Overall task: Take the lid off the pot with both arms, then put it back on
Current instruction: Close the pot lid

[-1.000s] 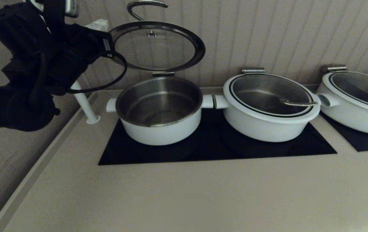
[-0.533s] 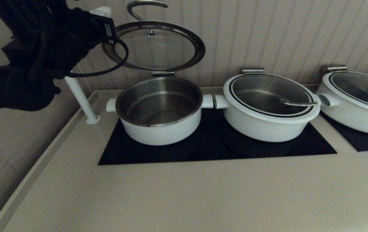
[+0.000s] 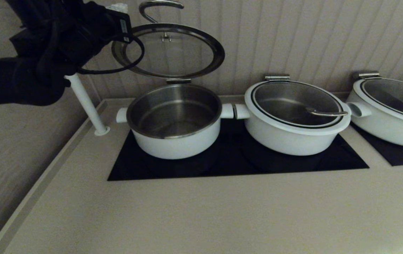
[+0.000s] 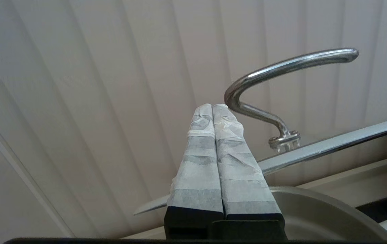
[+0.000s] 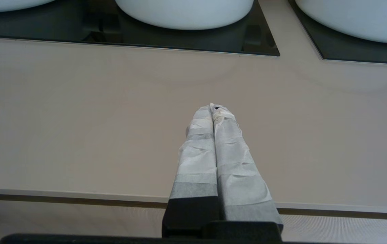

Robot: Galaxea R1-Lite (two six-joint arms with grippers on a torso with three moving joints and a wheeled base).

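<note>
Presently: round glass lid with bent steel loop handle (image 3: 168, 49), tilted open above round white steel-lined pot (image 3: 175, 121) on beige desk (image 3: 201, 211). Left claw (image 4: 212, 107) closed, empty, beside handle. Right claw (image 5: 212, 107) closed, empty, over desk.

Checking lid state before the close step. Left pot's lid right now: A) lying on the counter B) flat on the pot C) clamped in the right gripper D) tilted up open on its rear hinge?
D: the lid stands tilted above the open pot, its lower edge at the rear hinge.
</note>
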